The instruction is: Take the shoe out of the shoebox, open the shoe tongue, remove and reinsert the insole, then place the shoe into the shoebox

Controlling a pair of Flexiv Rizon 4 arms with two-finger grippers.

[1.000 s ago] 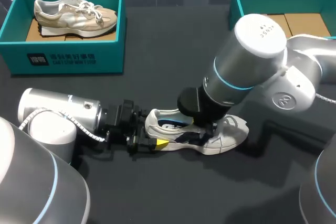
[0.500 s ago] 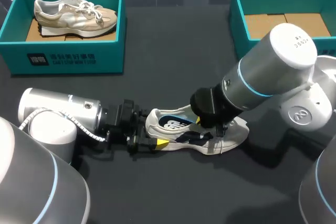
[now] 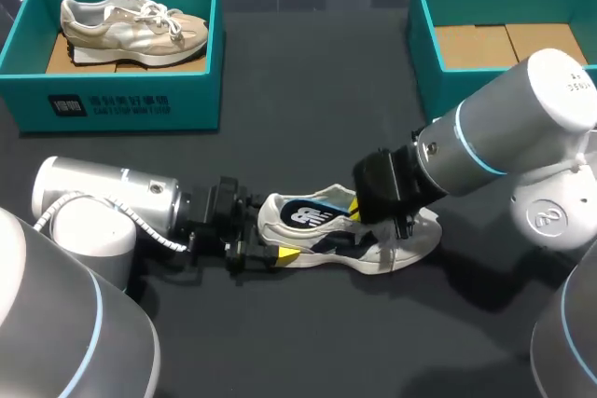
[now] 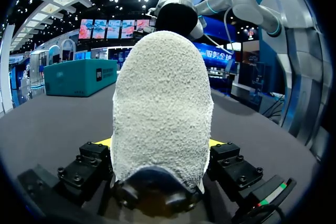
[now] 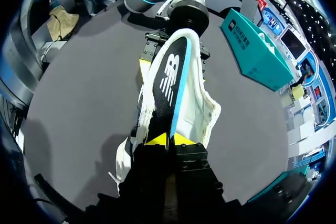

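The right pincer [image 5: 168, 140] is pinched shut on the insole [image 5: 167, 77], partly out of the white shoe [image 3: 415, 241] on the table [image 3: 308, 90]; the left pincer [image 4: 160, 144] squeezes its heel [image 4: 160, 93]. If that squeeze slips, the shoe may lift too.

Shoe [image 3: 392, 247] on table [image 3: 308, 118], front-centre, heel to L, toe to R. Heel sits between L gripper [image 3: 272, 241] fingers (both sides touching). Insole [image 3: 303, 213] lies in shoe opening, its toe-side end pinched by R gripper [image 3: 359, 214] above midfoot. Behind: L shoebox [image 3: 121, 100] w/ second shoe [image 3: 131, 25] inside, R shoebox [image 3: 422, 44] opposite.
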